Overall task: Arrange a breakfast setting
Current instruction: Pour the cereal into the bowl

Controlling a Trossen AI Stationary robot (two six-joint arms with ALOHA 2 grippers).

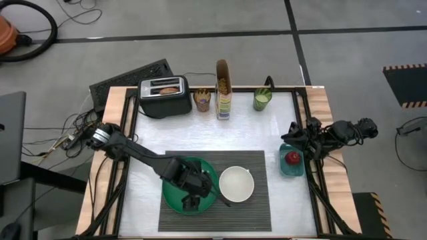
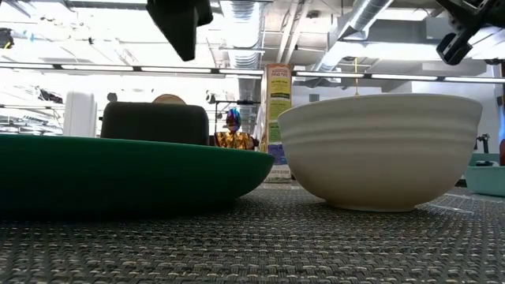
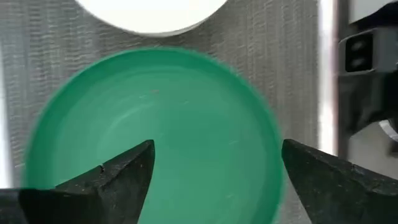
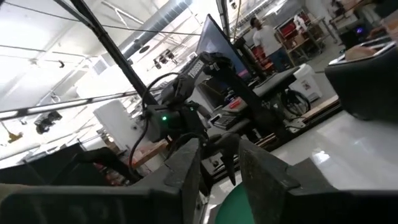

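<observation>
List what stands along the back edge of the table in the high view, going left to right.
Black toaster → brown cup → tall cereal box → green cup.

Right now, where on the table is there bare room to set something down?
Bare white top between the toaster row and the mat, and left of the mat. Crowded: the mat holds plate and bowl, left gripper above the plate; apple dish on the right.
</observation>
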